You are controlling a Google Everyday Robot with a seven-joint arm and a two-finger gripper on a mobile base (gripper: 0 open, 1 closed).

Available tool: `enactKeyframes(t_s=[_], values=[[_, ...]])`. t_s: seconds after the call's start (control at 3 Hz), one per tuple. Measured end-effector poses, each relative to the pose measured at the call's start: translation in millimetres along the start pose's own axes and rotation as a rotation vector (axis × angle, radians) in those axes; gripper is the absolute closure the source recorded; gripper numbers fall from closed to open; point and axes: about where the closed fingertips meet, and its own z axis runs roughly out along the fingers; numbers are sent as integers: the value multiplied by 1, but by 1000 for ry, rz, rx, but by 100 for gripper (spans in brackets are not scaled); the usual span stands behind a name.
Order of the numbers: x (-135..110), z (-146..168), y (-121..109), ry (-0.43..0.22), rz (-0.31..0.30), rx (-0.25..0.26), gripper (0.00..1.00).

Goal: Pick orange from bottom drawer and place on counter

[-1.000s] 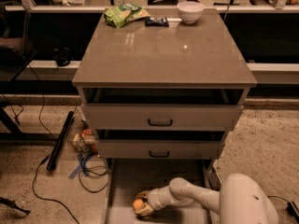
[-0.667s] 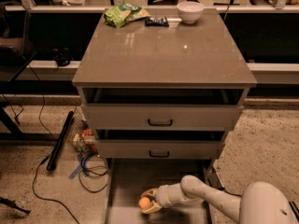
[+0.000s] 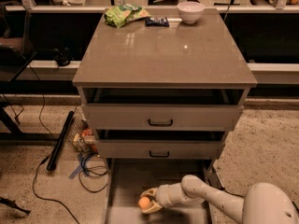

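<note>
Camera view: jaws around one orange (image 3: 144, 202)

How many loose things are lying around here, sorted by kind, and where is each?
Fruit: 1, the orange, in the bottom drawer, held by the gripper.
Bowls: 1, the white bowl, on the counter.
Snack packets: 2, the green bag and the dark packet, both on the counter.
Total: 4.

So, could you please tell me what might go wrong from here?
The gripper sits low in the bottom drawer, jaws around the orange; on the way up it may clip the middle drawer front. On the counter, the round orange might roll off.
</note>
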Motion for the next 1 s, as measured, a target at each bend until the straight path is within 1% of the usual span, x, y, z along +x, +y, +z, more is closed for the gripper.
enactKeyframes(t_s=[0.33, 0.67, 1.0], values=[[-52, -59, 0, -23, -85, 55, 100], [-93, -121, 9, -31, -130, 117, 100], [-96, -126, 8, -37, -130, 124, 100]])
